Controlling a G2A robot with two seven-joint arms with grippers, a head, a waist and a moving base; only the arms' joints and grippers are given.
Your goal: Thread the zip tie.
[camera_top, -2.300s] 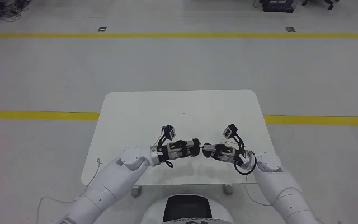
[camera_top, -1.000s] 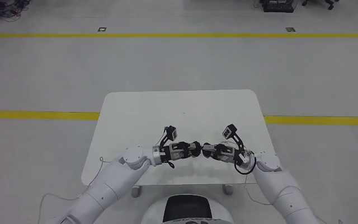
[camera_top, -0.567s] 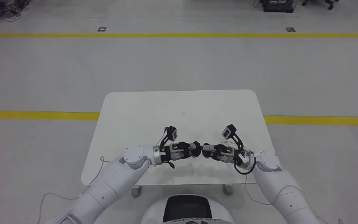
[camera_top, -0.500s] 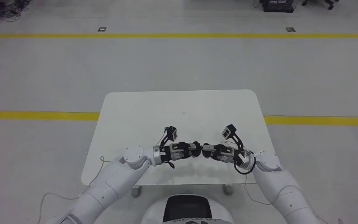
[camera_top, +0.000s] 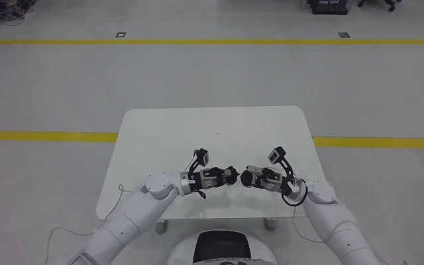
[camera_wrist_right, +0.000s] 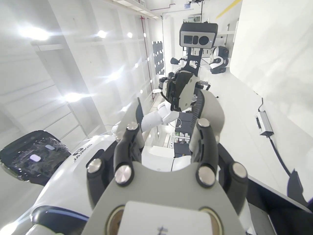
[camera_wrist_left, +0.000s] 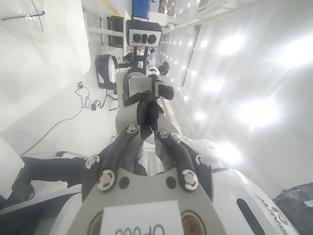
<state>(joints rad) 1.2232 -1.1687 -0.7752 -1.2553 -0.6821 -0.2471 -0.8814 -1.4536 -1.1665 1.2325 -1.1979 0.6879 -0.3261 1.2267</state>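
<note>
White table (camera_top: 199, 132) lies under both of your arms, with the left gripper (camera_top: 231, 175) and right gripper (camera_top: 245, 177) nose to nose above its near edge, just apart. Your left gripper is clenched on the black zip tie (camera_wrist_left: 137, 98), which pokes toward the other arm. Your right gripper's fingers (camera_wrist_right: 207, 116) stand spread, gripping nothing.

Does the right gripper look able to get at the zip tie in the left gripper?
Probably yes: the left gripper holds the zip tie toward the right gripper, which faces it open, nothing between them.
</note>
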